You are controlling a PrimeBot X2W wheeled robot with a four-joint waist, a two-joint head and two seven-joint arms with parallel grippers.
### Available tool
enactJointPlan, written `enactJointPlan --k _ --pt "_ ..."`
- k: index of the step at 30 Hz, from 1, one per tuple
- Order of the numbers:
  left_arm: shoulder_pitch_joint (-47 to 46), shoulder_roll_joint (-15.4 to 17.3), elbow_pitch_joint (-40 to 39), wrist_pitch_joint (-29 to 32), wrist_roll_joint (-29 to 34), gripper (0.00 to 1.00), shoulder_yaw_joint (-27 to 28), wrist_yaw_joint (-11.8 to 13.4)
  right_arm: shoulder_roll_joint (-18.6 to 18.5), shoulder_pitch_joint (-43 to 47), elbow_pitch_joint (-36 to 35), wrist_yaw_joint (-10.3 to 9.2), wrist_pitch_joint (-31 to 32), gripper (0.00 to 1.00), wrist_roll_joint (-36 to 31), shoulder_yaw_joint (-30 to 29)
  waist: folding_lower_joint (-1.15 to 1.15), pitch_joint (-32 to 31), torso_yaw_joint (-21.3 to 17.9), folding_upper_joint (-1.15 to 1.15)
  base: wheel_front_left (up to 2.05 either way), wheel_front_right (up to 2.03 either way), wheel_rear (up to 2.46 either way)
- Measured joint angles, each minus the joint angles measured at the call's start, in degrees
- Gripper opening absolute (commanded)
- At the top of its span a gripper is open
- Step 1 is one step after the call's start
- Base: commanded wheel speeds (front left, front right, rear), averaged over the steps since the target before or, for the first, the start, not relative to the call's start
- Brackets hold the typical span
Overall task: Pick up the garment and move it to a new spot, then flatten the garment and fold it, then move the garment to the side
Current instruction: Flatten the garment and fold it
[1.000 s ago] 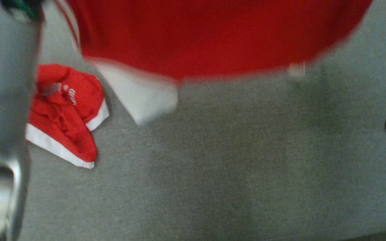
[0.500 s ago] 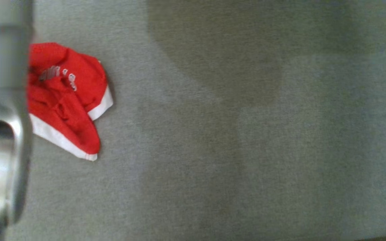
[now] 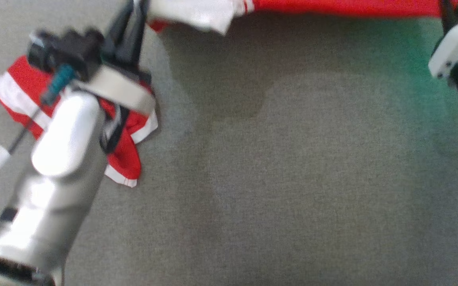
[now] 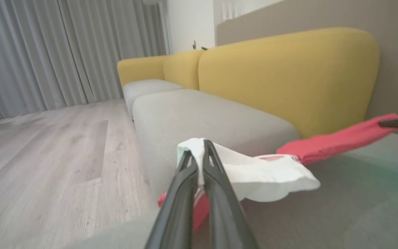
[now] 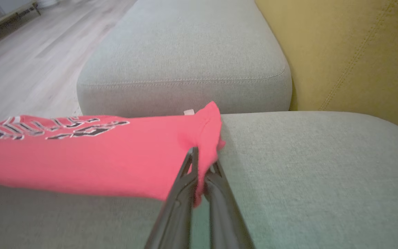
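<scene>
Red garment (image 5: 81, 159) with white trim, stretched between two grippers over a grey cushion (image 3: 292, 167); left gripper (image 4: 199, 154) has its jaws clamped on a white corner; right gripper (image 5: 203, 160) has its jaws clamped on a red corner; the wide hold likely serves to spread the cloth flat for laying down; another red top (image 3: 127, 159) lies crumpled under the left arm (image 3: 66, 151).

Grey sofa seat (image 3: 292, 178), yellow backrest (image 4: 288, 79), grey curtains (image 4: 47, 52), wooden floor (image 4: 47, 155), crumpled red-and-white cloth (image 3: 127, 161) on the seat
</scene>
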Motion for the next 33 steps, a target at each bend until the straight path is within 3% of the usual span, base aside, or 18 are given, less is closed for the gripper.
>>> enactJointPlan --k 4,5,6,7,14,19,26,33 --pt "5.3 3.9 -5.4 5.4 -3.8 0.0 -8.7 -0.4 -4.4 5.7 -3.8 0.0 4.8 0.0 5.8 7.0 -0.01 -3.5 0.2 0.0 0.0 0.0 0.0" --pt "5.3 3.9 -5.4 5.4 -3.8 0.0 -8.7 -0.4 -4.4 5.7 -3.8 0.0 4.8 0.0 5.8 7.0 -0.01 -3.5 0.2 0.0 0.0 0.0 0.0" --pt "7.5 6.5 -8.7 8.1 -6.1 0.0 -11.7 -0.4 -6.7 9.4 -6.5 0.0 7.3 0.0 9.5 10.3 0.0 -5.2 0.4 0.0 0.0 0.0 0.0" --pt "7.5 6.5 -8.7 8.1 -6.1 0.0 -11.7 -0.4 -6.7 9.4 -6.5 0.0 7.3 0.0 9.5 10.3 0.0 -5.2 0.4 0.0 0.0 0.0 0.0" --pt "13.8 15.5 -21.3 18.1 -14.4 0.0 -19.2 -0.4 -15.2 18.9 -15.1 0.0 14.0 0.0 19.0 17.7 -0.01 -11.0 0.6 0.0 0.0 0.0 0.0" --pt "19.1 20.1 -29.1 23.6 -19.2 0.0 -20.9 -0.4 -18.7 24.1 -19.6 0.0 18.6 0.0 24.8 20.3 -0.01 -14.7 0.2 0.0 0.0 0.0 0.0" --pt "24.0 23.5 -37.8 27.4 -21.9 0.0 -21.8 2.5 -21.9 29.9 -25.5 0.0 22.5 0.0 29.8 21.2 0.0 -17.2 -0.6 0.0 0.0 0.0 0.0" --pt "23.8 23.6 -39.0 27.9 -21.2 0.0 -21.8 3.6 -22.1 30.5 -28.6 0.0 22.3 0.0 30.2 18.7 0.01 -15.7 -0.7 0.0 0.0 0.0 0.0"
